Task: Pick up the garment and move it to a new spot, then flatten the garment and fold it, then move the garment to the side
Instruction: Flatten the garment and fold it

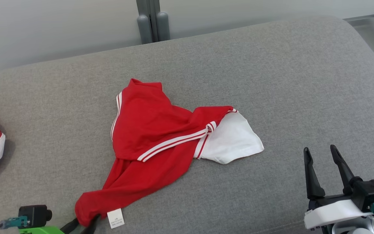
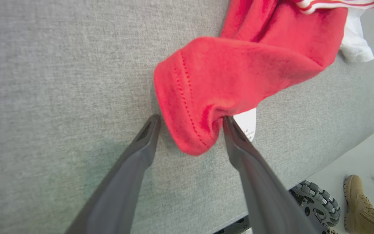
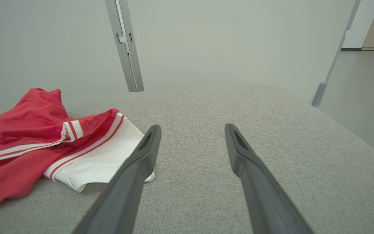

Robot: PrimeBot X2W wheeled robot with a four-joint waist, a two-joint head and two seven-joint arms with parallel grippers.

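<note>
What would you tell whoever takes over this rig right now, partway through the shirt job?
Left pincer: open, straddling the shirt's near corner, not gripping it.
Right pincer: open, empty, over the cushion right of the shirt.
Shirt: crumpled mid-cushion, partly doubled over.
Done: no flattening or folding yet.
Left: flatten, fold, move aside.

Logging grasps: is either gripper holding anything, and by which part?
Nothing is held. The left gripper stands open around the red garment's hem corner without pinching it; the right gripper is open over the grey cushion.
</note>
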